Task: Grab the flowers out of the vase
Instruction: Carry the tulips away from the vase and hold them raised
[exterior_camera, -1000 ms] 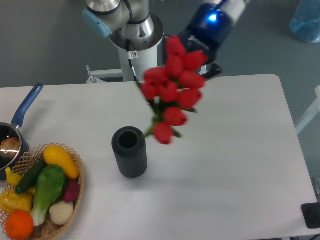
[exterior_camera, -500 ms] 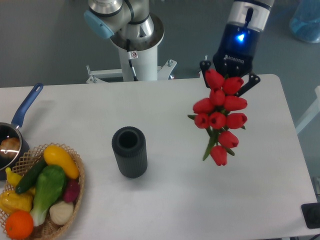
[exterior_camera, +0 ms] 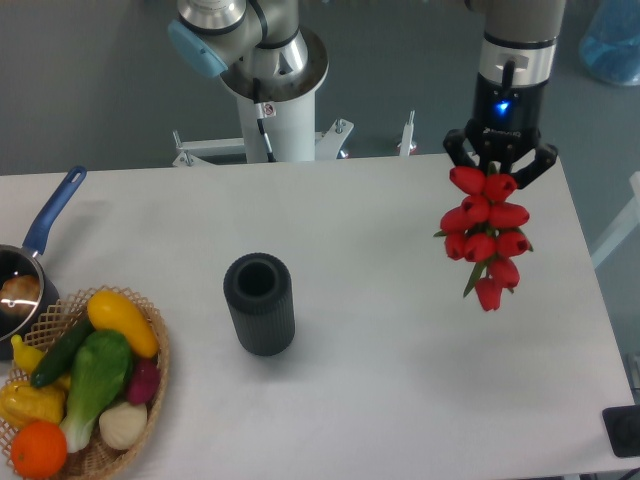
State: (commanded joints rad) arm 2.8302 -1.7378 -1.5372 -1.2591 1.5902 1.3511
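Observation:
The flowers (exterior_camera: 485, 230), a bunch of red tulip buds with green stems, hang in the air over the right part of the table. My gripper (exterior_camera: 500, 172) is shut on the top of the bunch and points down. The dark grey ribbed vase (exterior_camera: 259, 303) stands upright and empty at the table's middle left, far from the flowers. Its round mouth is open to view.
A wicker basket (exterior_camera: 155, 345) of vegetables and fruit sits at the front left corner. A blue-handled saucepan (exterior_camera: 45, 225) lies at the left edge. The arm's base (exterior_camera: 270, 90) stands behind the table. The table's right edge (exterior_camera: 585, 260) is close to the flowers.
My gripper has carried the flowers to the right, from just above the vase to the right part of the table, and has turned upright. The vase has not moved.

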